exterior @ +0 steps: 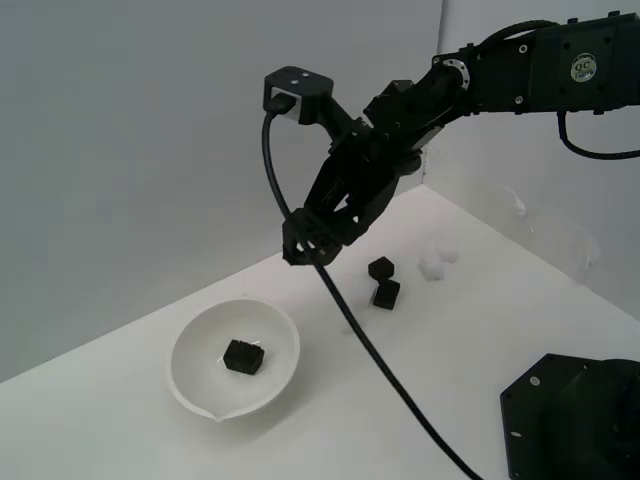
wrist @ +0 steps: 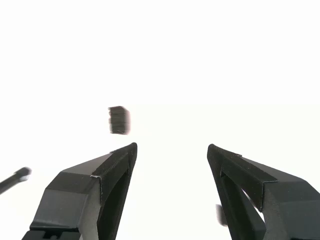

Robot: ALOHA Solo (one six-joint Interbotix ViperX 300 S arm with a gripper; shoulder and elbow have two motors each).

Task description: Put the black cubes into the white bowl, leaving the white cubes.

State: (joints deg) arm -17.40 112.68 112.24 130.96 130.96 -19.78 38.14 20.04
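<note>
Two matte black cubes are held in the glossy round white bowl (exterior: 190, 375), at 7 o'clock of the gripper (exterior: 308, 243). Two more black cubes (exterior: 382, 281) are set touching on the white surface, at the gripper's 4 o'clock, with faint white cubes (exterior: 436, 262) just beyond. The angular black fingers (wrist: 107, 170) are seen spread wide apart, with nothing held or touched.

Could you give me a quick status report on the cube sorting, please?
Gripper open, empty, above the table. Two black cubes in the bowl; two black cubes on the table, white cubes beside them. Nothing in the way.
</note>
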